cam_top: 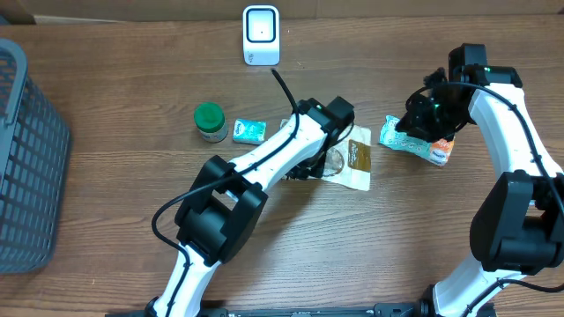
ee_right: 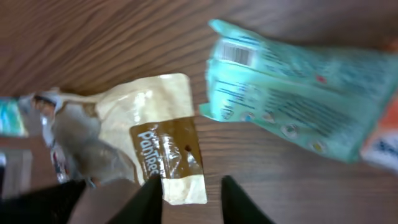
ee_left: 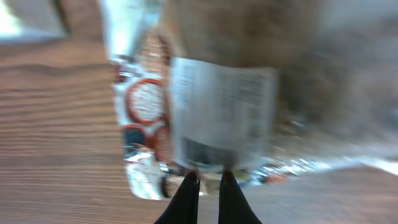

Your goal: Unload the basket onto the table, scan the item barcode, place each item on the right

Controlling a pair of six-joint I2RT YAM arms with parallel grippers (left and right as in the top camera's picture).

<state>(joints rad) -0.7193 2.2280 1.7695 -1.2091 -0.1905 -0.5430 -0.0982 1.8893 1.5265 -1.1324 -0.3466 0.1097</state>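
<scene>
The white barcode scanner (cam_top: 261, 35) stands at the table's far edge. My left gripper (cam_top: 319, 164) is down at mid-table, shut just over the near edge of a clear crinkled packet (ee_left: 205, 106) with a white printed label; its fingertips (ee_left: 189, 183) hold nothing. The packet's other end is beige with a brown label (cam_top: 359, 160). My right gripper (cam_top: 421, 121) hovers over a teal packet (cam_top: 401, 136) with an orange end. In the right wrist view that gripper (ee_right: 193, 199) is open and holds nothing, and the teal packet (ee_right: 292, 106) lies flat with a barcode near its corner.
A green-lidded jar (cam_top: 210, 121) and a small teal packet (cam_top: 249, 131) sit left of the left gripper. A grey plastic basket (cam_top: 26, 167) fills the left edge. The beige end of the crinkled packet (ee_right: 158, 130) lies just ahead of the right fingers.
</scene>
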